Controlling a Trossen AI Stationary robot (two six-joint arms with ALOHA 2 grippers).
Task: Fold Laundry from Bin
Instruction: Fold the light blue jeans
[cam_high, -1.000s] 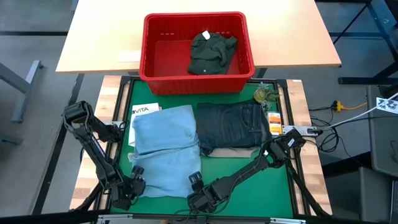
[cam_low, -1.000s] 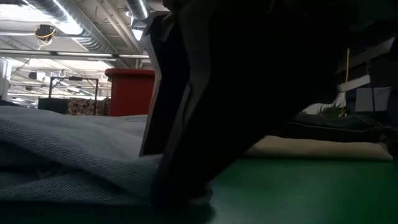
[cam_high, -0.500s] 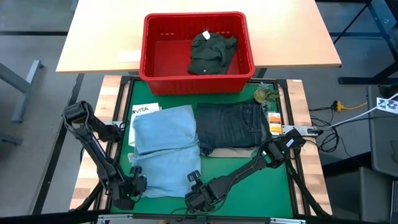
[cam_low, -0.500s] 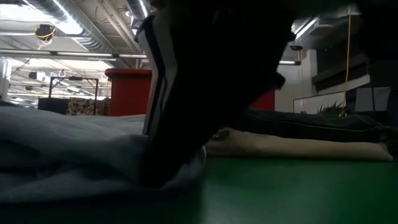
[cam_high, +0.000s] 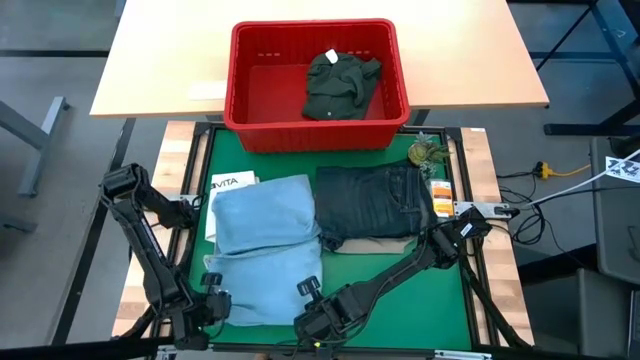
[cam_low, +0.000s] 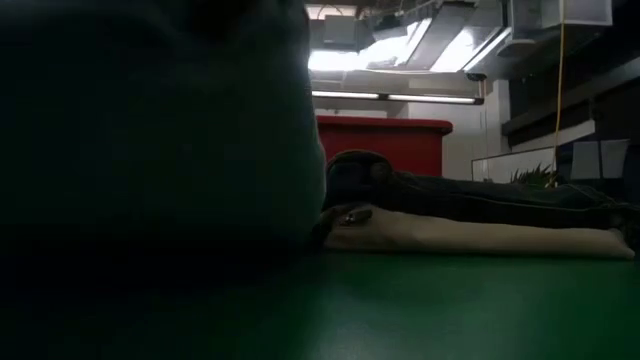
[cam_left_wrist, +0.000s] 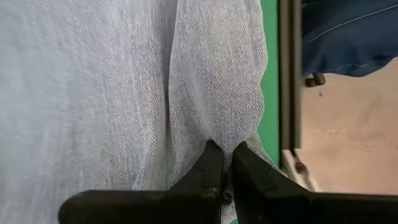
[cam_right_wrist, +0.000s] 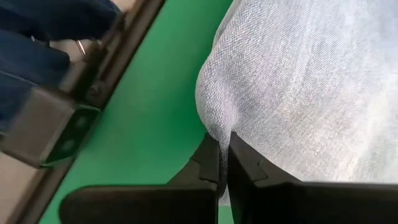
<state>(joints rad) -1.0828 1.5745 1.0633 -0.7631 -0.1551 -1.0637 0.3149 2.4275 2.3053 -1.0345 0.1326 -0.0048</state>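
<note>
High view has both my arms down at the near edge of the table, one at each near corner of the light blue jeans. My left gripper is pinched onto the jeans' near left corner, and my right gripper is doing the same at the near right corner. The wrist views back that up: fingers pressed together with a fold of the light denim caught between them on the left, and the same deal on the right, fingers clamped on a bunched bit of that fabric with green mat just beside it.

The jeans lie folded on the left half of the green mat. Right next to them, touching along the edge, are the dark navy jeans, folded and stacked on top of the beige trousers, which peek out along the near side. The low view shows that stack nicely too, dark denim on pale cloth.

The red bin sits on the wooden table beyond the mat, with the dark olive-green piece crumpled inside it toward the right. A white paper pokes out from under the far left corner of the light jeans.
</note>
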